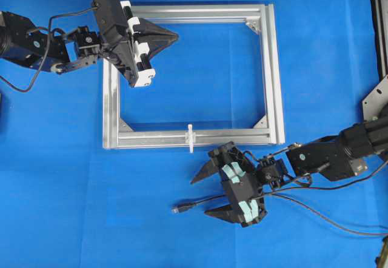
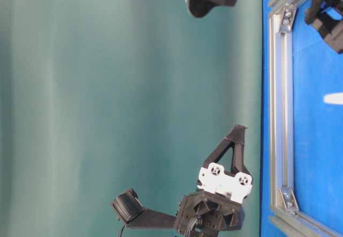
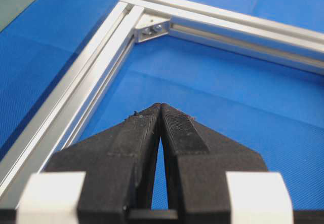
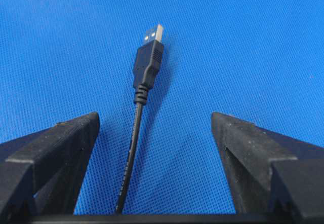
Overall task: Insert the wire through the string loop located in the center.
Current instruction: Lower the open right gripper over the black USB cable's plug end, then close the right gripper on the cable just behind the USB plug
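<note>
The wire (image 4: 135, 133) lies free on the blue tabletop (image 1: 60, 177), lower centre, between the spread right pincer (image 1: 207, 195); left pincer (image 1: 176, 36) (pressed together, empty) overhangs the aluminium frame (image 1: 276, 74).

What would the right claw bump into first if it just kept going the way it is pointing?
Probably the wire's USB plug. The open right gripper straddles the black wire, and the plug lies just ahead between its fingers. How far above the blue cloth the fingertips ride is unclear, so they might pass over it.
</note>
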